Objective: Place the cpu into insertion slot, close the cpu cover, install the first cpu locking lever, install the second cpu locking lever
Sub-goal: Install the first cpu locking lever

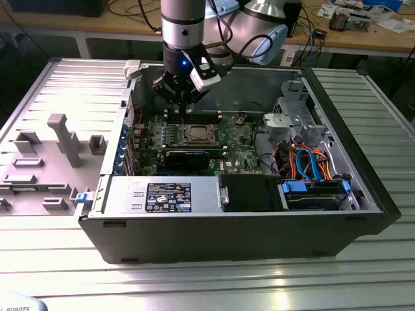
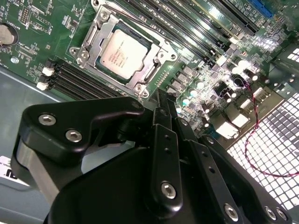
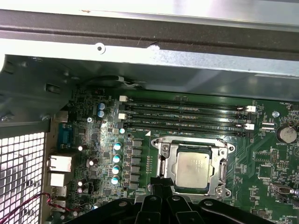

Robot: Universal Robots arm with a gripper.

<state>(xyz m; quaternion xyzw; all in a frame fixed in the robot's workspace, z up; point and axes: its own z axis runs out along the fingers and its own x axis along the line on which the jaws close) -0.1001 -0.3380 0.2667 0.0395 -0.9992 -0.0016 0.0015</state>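
The cpu (image 2: 122,52) sits in the insertion slot (image 2: 148,70) on the green motherboard (image 3: 266,154), cpu cover (image 2: 106,29) down over it (levers hard to make out). Just beside the slot, the gripper (image 2: 159,97) hovers, fingers (image 2: 163,135) pinched together, empty. Lever locking looks to be in hand; it calls for a fine, steady push.

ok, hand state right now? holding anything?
hand: closed, nothing held, tips close to the cpu cover.
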